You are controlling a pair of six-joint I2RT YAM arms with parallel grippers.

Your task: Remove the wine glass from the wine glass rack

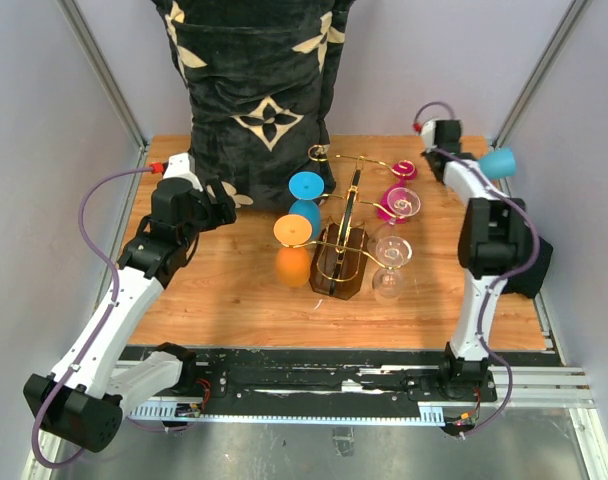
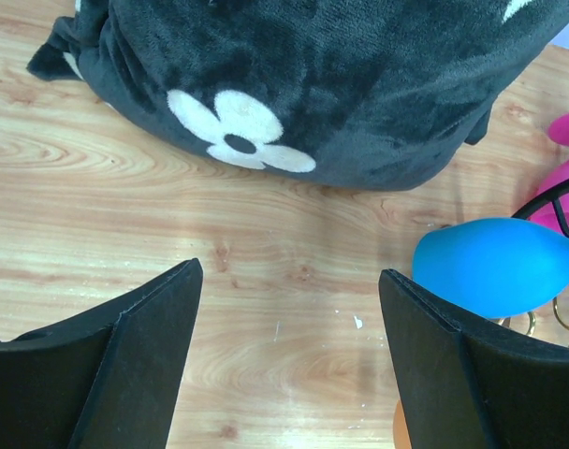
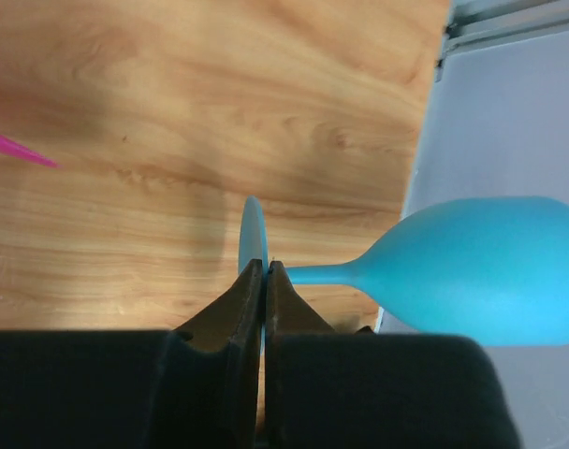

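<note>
Right hand is pinching shut on the foot of a pale blue plastic wine glass | glass is held sideways in the air over the surface's far right corner, bowl pointing away from the gold wire wine glass rack | left hand is gaping wide, empty.

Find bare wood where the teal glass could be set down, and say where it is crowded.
Free: the strip of table between the wine glass rack and the near edge. Crowded: around the rack's glasses and the black cushion.
</note>
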